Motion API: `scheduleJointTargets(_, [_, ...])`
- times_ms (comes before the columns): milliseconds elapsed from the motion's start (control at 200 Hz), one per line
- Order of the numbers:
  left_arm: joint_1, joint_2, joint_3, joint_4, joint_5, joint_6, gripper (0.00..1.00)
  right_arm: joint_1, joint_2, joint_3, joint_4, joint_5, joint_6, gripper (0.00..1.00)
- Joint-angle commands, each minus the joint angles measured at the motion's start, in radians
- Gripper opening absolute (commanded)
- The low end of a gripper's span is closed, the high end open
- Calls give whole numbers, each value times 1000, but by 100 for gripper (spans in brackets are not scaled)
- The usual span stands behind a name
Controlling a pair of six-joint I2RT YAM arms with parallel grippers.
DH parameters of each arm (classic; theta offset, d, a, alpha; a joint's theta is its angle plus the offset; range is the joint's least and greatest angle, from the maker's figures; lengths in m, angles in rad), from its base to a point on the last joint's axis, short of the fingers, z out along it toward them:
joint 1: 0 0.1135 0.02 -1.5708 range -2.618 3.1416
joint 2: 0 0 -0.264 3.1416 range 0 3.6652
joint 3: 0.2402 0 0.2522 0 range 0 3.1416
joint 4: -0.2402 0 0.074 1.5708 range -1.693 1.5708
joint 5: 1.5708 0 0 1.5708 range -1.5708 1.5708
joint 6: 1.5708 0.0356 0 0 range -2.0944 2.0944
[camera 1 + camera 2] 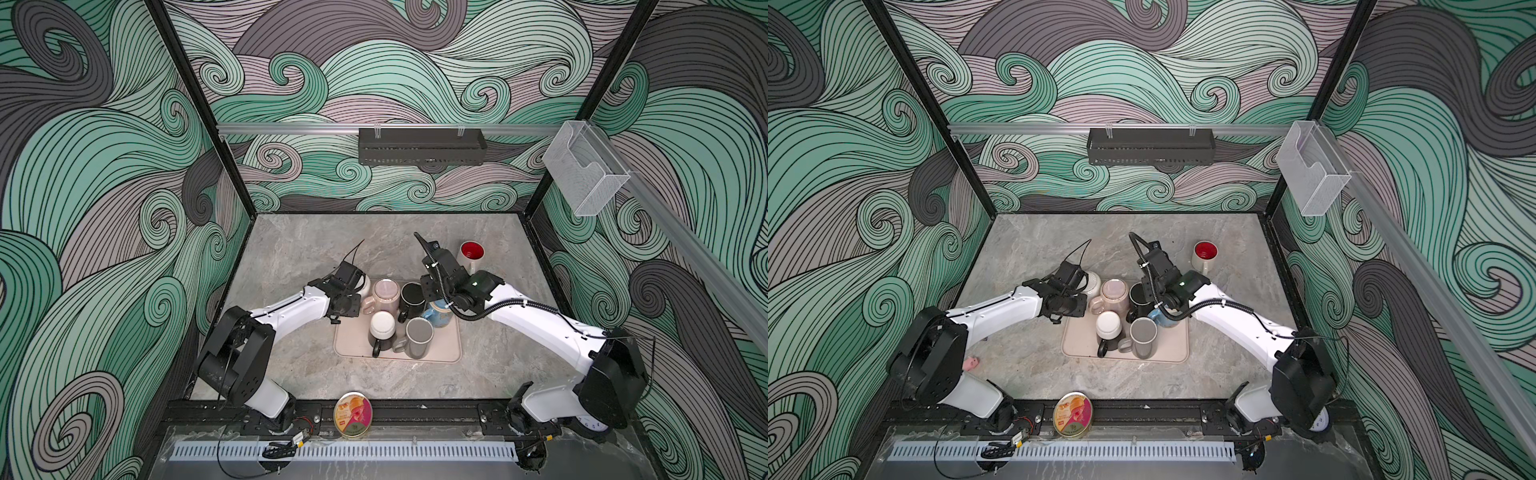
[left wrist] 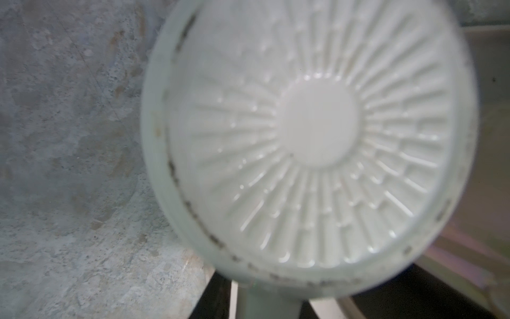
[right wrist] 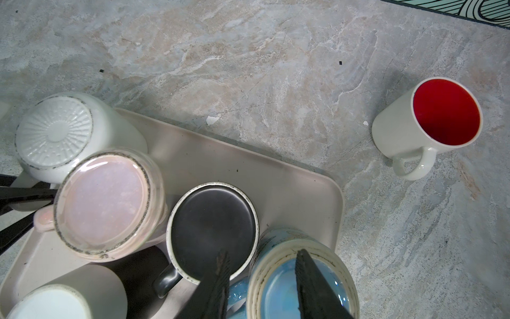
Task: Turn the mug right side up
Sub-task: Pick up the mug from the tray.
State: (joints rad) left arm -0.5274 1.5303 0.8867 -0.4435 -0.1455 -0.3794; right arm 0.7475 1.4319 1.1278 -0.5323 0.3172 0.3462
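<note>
Swirl-patterned walls (image 1: 83, 208), grey marble counter (image 3: 248, 55). Left claw (image 3: 41, 205) narrow, fingers bracketing handle of white mug (image 3: 55, 132); firm grip not discernible. Handle likely chosen as lever for flipping. Mug base-up at tray (image 3: 276, 176) far corner, left arm's side. Right claw (image 3: 262, 276) part-open, empty, over black mug (image 3: 209, 221) and blue mug (image 3: 276, 281), likely waiting. Red-lined mug (image 3: 441, 110) upright beyond tray.
</note>
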Motion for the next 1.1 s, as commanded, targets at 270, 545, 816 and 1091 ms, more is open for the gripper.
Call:
scheduleJointTargets(270, [-10,-9,35,7,-36,-9,40,10,-27,-16,-2,5,19,42])
scheduleJointTargets(545, [-11,-32,31,20,-48,-2,40,16,-27,-16,0,9,20,42])
scheduleJointTargets(816, [-14,-23,33,41,-45,3,37,19,-25,-14,-2,9,20,41])
scheduleJointTargets(1091, [-13,-23,30,51,-55,-5,29,21,-28,-14,-1,9,20,40])
